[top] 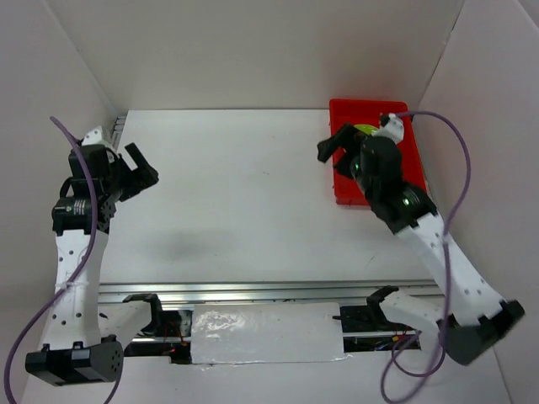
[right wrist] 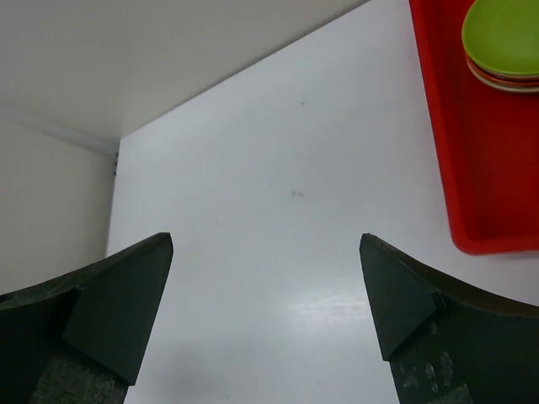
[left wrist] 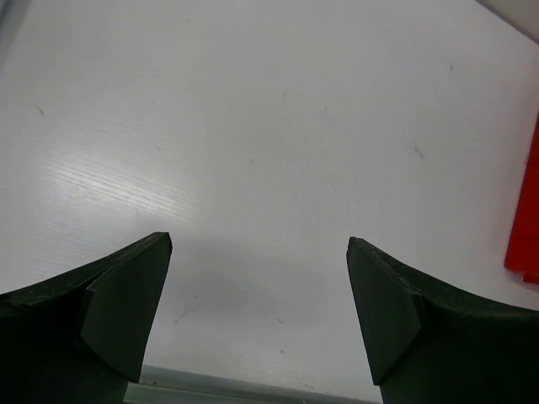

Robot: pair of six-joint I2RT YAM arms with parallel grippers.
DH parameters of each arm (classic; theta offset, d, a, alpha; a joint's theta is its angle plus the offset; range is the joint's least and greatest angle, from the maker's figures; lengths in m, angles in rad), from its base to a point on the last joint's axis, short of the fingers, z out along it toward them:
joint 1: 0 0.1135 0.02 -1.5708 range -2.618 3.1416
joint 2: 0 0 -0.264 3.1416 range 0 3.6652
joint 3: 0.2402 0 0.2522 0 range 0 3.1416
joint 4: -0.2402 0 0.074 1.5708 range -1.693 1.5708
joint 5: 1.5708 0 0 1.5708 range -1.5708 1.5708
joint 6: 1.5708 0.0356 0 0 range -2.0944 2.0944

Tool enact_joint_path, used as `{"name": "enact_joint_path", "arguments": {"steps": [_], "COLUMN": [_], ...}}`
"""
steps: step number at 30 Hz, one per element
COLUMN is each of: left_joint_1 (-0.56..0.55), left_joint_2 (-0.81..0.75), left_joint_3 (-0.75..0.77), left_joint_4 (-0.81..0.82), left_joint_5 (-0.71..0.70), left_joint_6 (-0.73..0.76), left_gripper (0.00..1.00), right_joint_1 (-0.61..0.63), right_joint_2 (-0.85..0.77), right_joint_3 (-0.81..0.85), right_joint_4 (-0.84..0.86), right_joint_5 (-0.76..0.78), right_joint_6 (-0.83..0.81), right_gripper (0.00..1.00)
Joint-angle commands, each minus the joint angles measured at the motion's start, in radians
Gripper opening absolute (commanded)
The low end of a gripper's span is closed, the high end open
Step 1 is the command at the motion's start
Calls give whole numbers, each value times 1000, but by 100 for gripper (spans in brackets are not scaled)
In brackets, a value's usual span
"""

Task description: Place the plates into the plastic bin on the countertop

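Note:
The red plastic bin [top: 349, 114] stands at the far right of the white countertop [top: 244, 185]. In the right wrist view the bin [right wrist: 446, 143] holds a stack of plates with a lime green plate [right wrist: 504, 34] on top; a sliver of green [top: 365, 130] shows in the top view. The plates under it are mostly hidden. My right gripper [top: 335, 150] hangs over the bin's left edge, open and empty [right wrist: 266, 278]. My left gripper [top: 141, 168] is at the far left, open and empty [left wrist: 259, 278], above bare countertop. The bin's edge [left wrist: 526, 219] shows at the right.
White walls enclose the back and both sides. A metal rail [top: 253, 292] runs along the near edge, with a white panel [top: 265, 332] in front of it. A purple cable [top: 455, 143] loops from the right arm.

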Motion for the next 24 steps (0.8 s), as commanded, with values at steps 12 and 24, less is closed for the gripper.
{"name": "enact_joint_path", "arguments": {"steps": [12, 24], "left_joint_1": [-141, -153], "left_joint_2": [-45, -244], "left_joint_3": [-28, -77], "left_joint_4": [-14, -105], "left_joint_5": [-260, -277], "left_joint_6": [93, 52], "left_gripper": [99, 99], "right_joint_1": [311, 370], "right_joint_2": [-656, -731], "right_joint_3": [-69, -104], "right_joint_4": [-594, -611], "right_joint_5": [356, 331], "right_joint_6": [-214, -249], "right_gripper": [100, 100]}}
